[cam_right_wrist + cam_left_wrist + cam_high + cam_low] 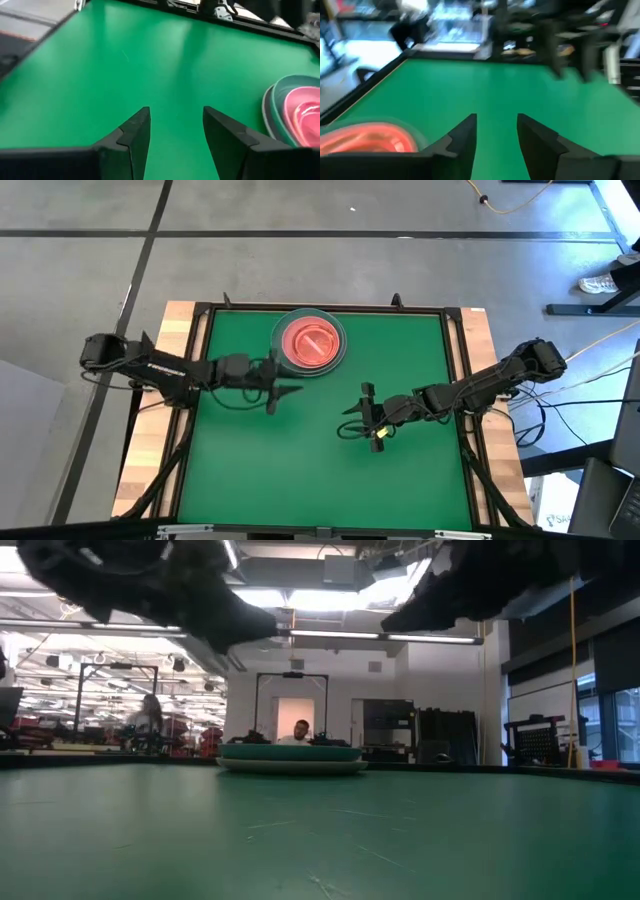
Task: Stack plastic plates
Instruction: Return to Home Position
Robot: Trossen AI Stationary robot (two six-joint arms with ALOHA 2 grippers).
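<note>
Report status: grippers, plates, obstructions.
Left gripper open, empty, beside the plate stack. Right gripper open, empty, mid-table. One stack only, pink on top, near the mat's far edge. No obstruction seen.

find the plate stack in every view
High view: stack by the far edge of the mat, near the middle.
Low view: stack at centre, far across the mat.
Left wrist view: stack in the lower left corner, blurred.
Right wrist view: stack at the right edge, cut off.
Shared landmark: the green mat under it.

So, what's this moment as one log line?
plates: single stack, pink on top | left gripper: open, empty | right gripper: open, empty
</note>
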